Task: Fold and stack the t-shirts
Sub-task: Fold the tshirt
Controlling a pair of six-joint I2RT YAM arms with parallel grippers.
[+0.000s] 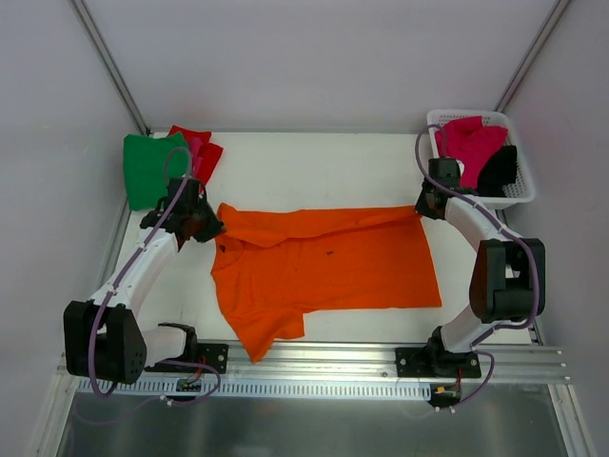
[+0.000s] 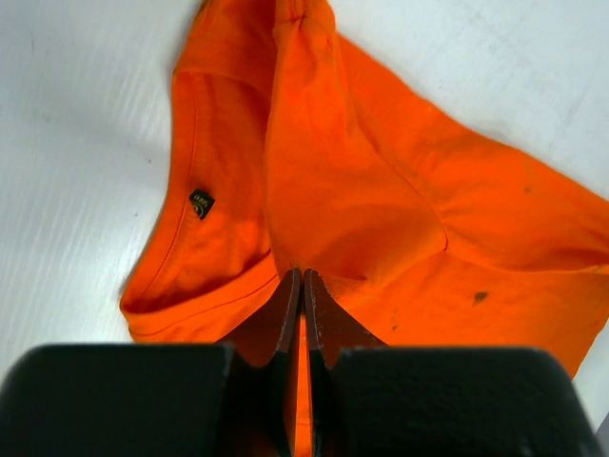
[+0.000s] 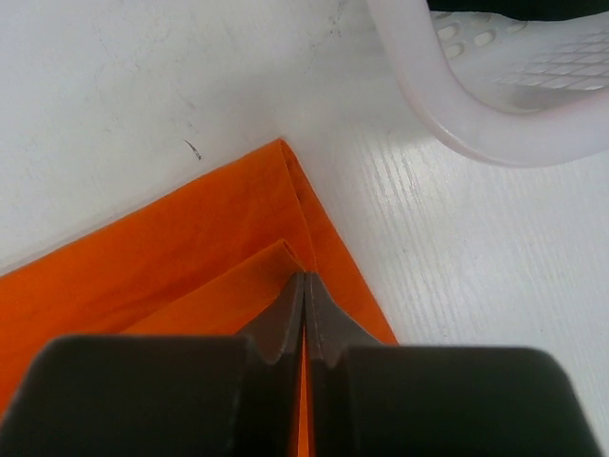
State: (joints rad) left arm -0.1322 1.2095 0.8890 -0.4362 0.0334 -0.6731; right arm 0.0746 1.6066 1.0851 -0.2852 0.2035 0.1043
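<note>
Orange t-shirt (image 1: pixel 324 267), flat, partly folded

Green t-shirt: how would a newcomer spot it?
Start at the far left corner of the white table. A folded green cloth t-shirt lies there. It is the only green one, with a red cloth t-shirt peeking out at its right edge, beyond the spread orange cloth t-shirt.
</note>
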